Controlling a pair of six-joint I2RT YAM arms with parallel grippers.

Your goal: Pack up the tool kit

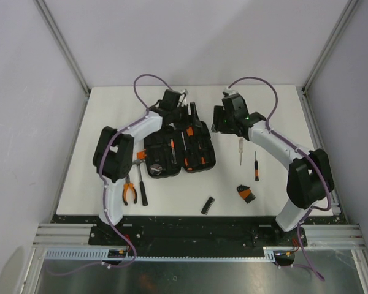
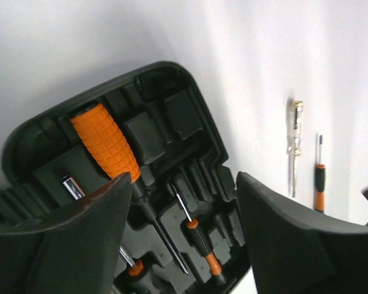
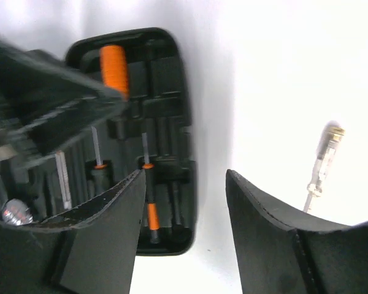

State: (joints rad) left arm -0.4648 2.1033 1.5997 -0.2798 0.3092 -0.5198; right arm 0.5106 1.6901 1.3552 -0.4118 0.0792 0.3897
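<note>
Tool kit (image 1: 179,156) open on table (image 1: 110,116), clear-handled screwdriver (image 1: 241,150) alongside.

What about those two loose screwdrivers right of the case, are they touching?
Apart. The left wrist view shows a white gap between the clear-handled screwdriver and the small black-and-orange screwdriver.

The top cam sits high above and behind the arm bases. It looks down on the whole table (image 1: 282,110) from far enough back to catch the side walls too. The left wrist cam hangs close over the open tool kit (image 2: 153,135), tilted down at one half of it. The right wrist cam is farther off and looks down on that same half. Both wrist views also share the clear-handled screwdriver (image 2: 294,147) lying beside the kit, and the top cam sees all of that.
</note>
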